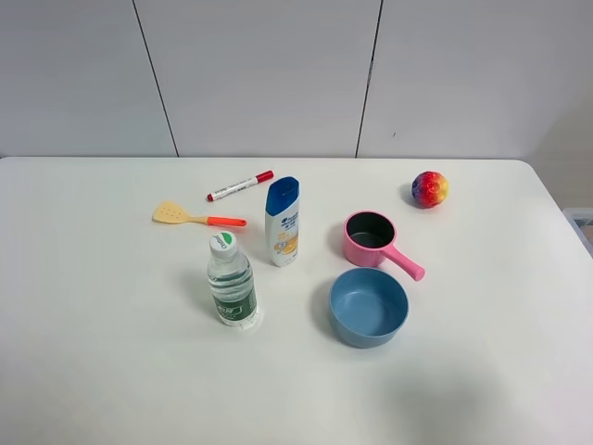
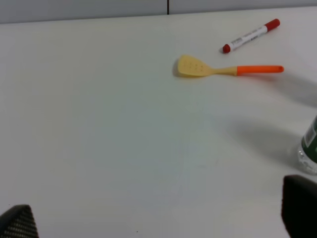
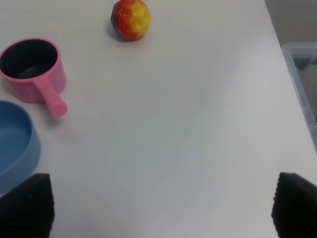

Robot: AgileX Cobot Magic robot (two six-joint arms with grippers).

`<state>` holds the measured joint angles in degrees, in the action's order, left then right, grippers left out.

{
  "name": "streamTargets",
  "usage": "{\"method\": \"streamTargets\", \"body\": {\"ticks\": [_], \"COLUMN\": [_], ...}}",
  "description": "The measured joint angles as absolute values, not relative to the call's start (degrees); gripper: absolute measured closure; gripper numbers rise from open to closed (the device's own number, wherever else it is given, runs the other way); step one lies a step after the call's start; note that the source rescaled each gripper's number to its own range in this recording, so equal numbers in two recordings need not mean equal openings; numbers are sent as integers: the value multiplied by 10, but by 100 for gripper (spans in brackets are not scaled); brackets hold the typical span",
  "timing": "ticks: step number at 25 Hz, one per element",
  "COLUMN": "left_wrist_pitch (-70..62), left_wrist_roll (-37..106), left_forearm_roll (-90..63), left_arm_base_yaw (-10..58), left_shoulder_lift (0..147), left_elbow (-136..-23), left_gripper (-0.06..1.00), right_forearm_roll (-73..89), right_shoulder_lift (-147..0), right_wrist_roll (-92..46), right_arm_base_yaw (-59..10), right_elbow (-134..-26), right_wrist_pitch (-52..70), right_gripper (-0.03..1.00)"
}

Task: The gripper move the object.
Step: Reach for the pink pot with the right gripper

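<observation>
The pink toy saucepan [image 1: 372,237] stands upright on the white table [image 1: 111,352], right of centre, with its short handle pointing to the front right. It also shows in the right wrist view [image 3: 32,69]. Neither gripper shows in the exterior high view. In the right wrist view my right gripper [image 3: 159,206] is open and empty, with its two dark fingertips [image 3: 26,206] wide apart over bare table, well clear of the pan. In the left wrist view my left gripper [image 2: 158,218] is open and empty over bare table.
A blue bowl [image 1: 369,307] sits just in front of the pan. A shampoo bottle [image 1: 283,222] and a water bottle [image 1: 230,280] stand to its left. A yellow spatula [image 1: 195,216], a red marker [image 1: 240,185] and a coloured ball [image 1: 429,189] lie further back. A clear bin [image 3: 302,74] sits off the table's right edge.
</observation>
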<state>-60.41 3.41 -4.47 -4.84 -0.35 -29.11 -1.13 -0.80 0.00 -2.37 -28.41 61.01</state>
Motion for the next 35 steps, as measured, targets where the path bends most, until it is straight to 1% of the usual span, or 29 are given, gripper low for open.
{"method": "streamTargets", "body": {"ticks": [10, 15, 20, 23, 30, 35], "left_wrist_pitch": [-604, -604, -604, -604, -604, -604], "left_wrist_roll": [34, 34, 34, 34, 34, 34], "left_forearm_roll": [-45, -45, -45, -45, -45, -45], "left_arm_base_yaw": [-48, -48, -48, -48, -48, -48], "left_shoulder_lift": [-4, -4, -4, -4, -4, -4], "left_elbow": [-291, -291, -291, -291, -291, -291], "left_gripper": [-6, -6, -6, -6, -6, -6], "right_forearm_roll": [-11, -10, -5, 8, 60, 69], "right_shoulder_lift": [-10, -56, -153, -216, -349, -435], "right_wrist_roll": [0, 21, 50, 53, 89, 99], "right_arm_base_yaw": [-24, -24, -24, -24, -24, -24], "right_elbow": [-284, -293, -375, -451, -602, -671], "right_wrist_pitch": [610, 624, 675, 694, 700, 701], "right_gripper": [-3, -3, -3, -3, -3, -3]}}
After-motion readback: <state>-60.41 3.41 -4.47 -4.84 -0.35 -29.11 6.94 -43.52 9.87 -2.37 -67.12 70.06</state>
